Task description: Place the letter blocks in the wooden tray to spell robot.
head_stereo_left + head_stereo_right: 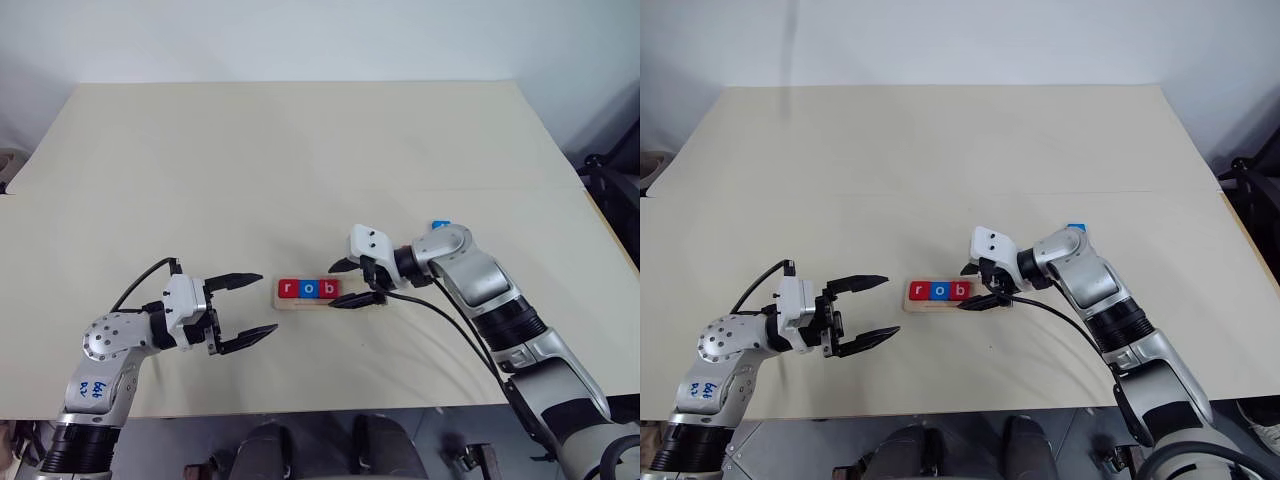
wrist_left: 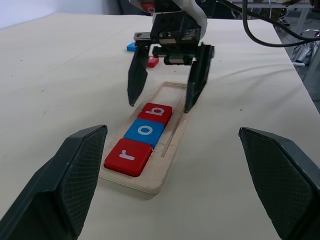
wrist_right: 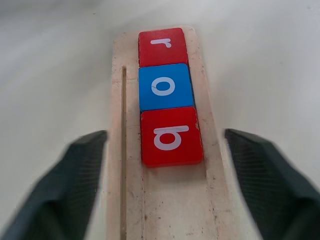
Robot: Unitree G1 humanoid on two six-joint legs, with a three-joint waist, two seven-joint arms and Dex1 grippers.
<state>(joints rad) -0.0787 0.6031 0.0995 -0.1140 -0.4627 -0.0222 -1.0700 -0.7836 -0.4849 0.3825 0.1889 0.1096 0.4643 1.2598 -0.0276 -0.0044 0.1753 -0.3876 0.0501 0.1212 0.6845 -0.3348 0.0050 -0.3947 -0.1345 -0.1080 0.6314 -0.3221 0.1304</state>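
Spelling part done: long pale wooden tray (image 1: 318, 292) on beige surface (image 1: 300, 160) holds red r tile (image 2: 128, 157), blue o tile (image 2: 146, 132), red b tile (image 3: 171, 136) in row, touching; rest of groove bare. Right end effector (image 2: 164, 97) fingers wide, straddling tray just past b, holding nothing. Left end effector (image 1: 248, 306) wide, empty, near tray's r end. Spare blue tile (image 2: 132, 47) and red tile (image 2: 152, 61) beyond tray. Risk: fingertip clipping tray rim on withdrawal, shifting row.
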